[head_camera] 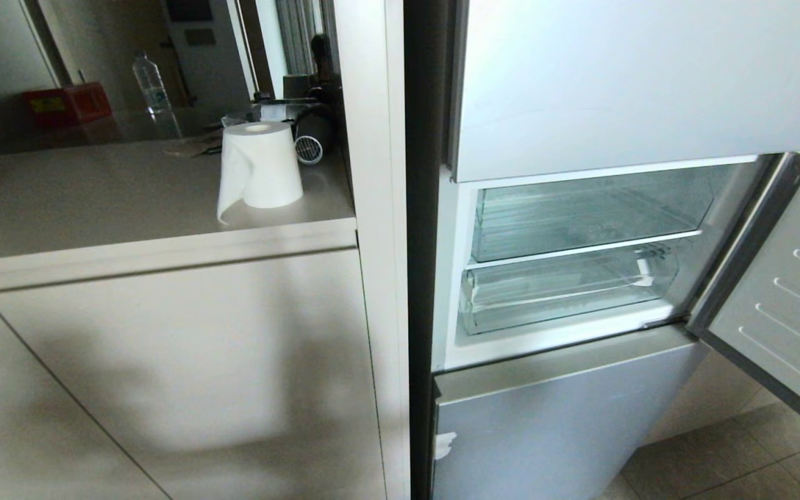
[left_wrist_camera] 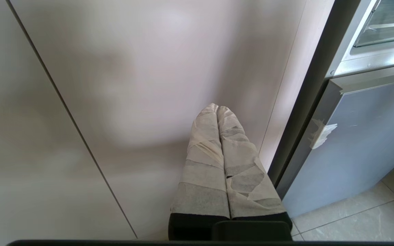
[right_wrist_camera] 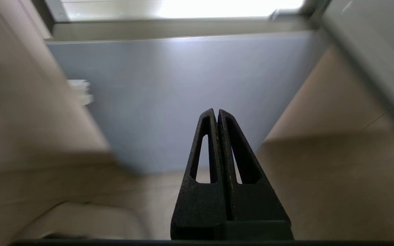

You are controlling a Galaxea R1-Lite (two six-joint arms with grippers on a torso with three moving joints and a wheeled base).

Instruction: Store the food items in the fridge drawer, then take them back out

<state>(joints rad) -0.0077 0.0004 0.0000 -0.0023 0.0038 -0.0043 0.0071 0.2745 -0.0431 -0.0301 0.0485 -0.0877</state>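
Both my grippers are empty, fingers pressed together: left gripper (left_wrist_camera: 217,108) parked by the cabinet panel, right gripper (right_wrist_camera: 217,112) low before the fridge's lower door (right_wrist_camera: 183,102). Fridge drawer (head_camera: 567,288) sits pushed in, apparently empty; no fruit in sight. Risks: the open fridge door (head_camera: 782,298) crowds my right arm's reach, and the drawer's clear front lip is hard to judge, so a pull could slip.

fridge door (head_camera: 782,298) cut off at frame edge; right wrist view blurred

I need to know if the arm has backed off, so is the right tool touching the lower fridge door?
Apart. The right wrist view shows the shut right tool pointing at the pale blue lower fridge door with open space between them.
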